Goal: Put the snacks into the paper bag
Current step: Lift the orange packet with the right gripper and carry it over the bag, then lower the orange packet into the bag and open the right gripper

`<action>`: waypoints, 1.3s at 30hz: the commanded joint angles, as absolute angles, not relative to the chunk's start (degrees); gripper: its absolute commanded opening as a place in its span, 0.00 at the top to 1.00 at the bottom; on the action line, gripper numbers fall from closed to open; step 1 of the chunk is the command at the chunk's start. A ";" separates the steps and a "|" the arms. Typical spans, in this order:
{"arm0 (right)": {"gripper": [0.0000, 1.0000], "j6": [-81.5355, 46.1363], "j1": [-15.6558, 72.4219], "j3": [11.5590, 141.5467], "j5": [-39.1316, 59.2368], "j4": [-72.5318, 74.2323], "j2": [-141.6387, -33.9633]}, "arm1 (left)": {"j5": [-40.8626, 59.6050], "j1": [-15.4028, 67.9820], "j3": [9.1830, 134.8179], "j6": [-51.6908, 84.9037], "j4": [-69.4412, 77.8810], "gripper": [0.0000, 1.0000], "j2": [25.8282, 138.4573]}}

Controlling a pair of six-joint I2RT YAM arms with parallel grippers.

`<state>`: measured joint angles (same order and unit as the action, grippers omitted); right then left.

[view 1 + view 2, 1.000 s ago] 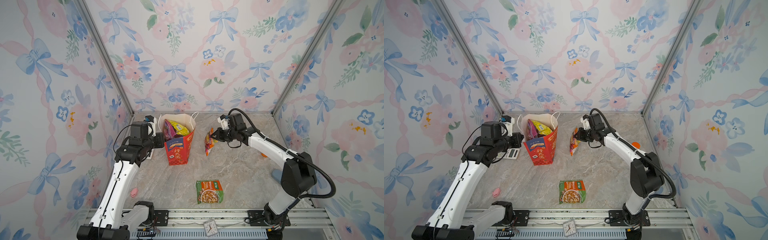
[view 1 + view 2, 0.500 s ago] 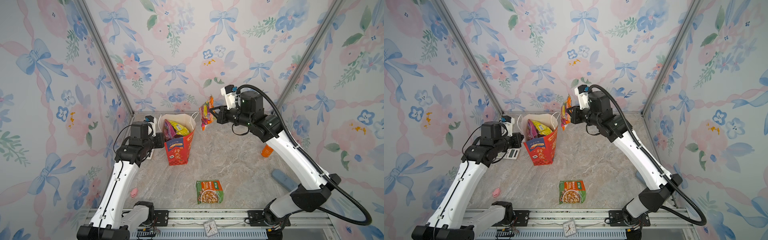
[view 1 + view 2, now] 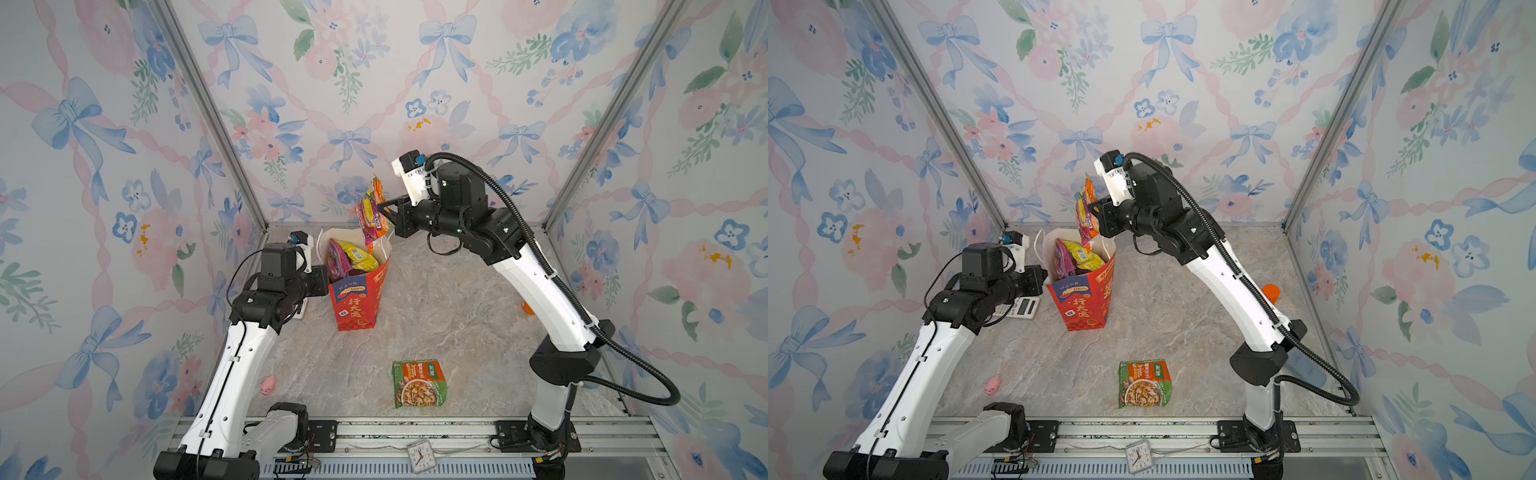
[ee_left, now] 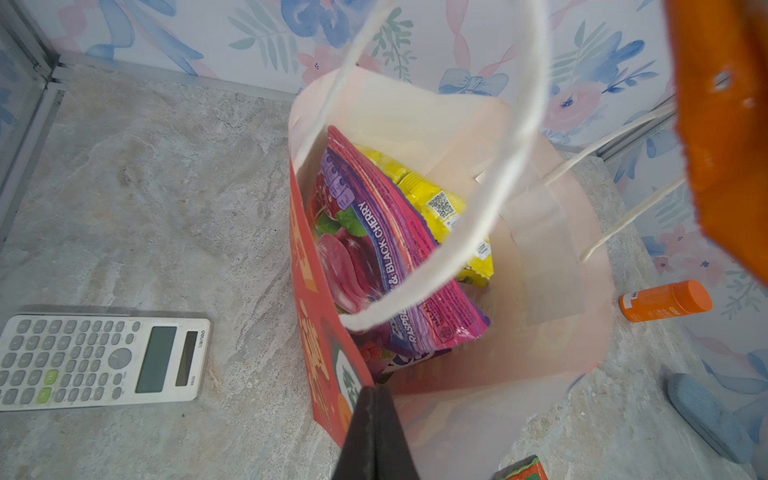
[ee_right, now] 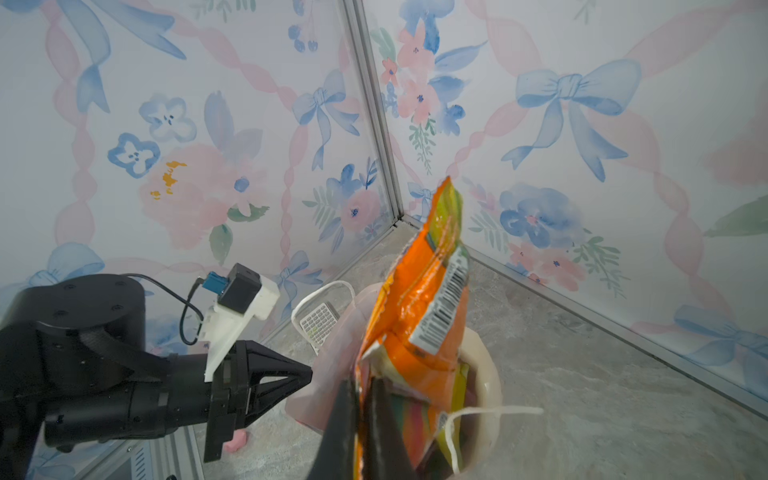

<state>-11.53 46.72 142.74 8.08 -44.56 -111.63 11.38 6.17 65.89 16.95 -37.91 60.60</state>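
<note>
Toy (image 3: 268, 384): tiny pink one, left lying on the table (image 3: 436, 299) by the left arm, not wanted for this job.
Left fingers (image 5: 291, 375): pinched shut on the left-side rim of the paper bag (image 3: 357, 307), parked exactly as a second ago, so the mouth is kept propped open.
Inside the bag: purple packet (image 4: 365, 249) and yellow packet (image 4: 436, 208) already dropped in, with space seen next to them.
Orange packet (image 3: 372, 216): clamped edge-on in the right fingers (image 5: 343, 424). A second ago it was hung low beside the bag, now it's been swung up and across, lower end right at the mouth.
Meaning: probably only a small dip and a release are needed.
Green packet (image 3: 419, 383): flat on the table up front, well apart from the bag, not bagged yet.
</note>
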 commanded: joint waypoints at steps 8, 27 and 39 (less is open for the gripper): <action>1.00 -5.81 48.06 148.61 -1.25 -53.11 -118.25 | 11.81 5.81 66.80 16.17 -38.14 1.00 60.95; 1.00 -3.92 50.24 143.13 -6.37 -54.66 -119.43 | 11.98 5.73 67.08 16.06 -38.06 1.00 61.75; 1.00 -4.67 51.50 144.92 -3.82 -56.02 -126.12 | 11.97 5.79 66.90 16.22 -38.07 1.00 61.05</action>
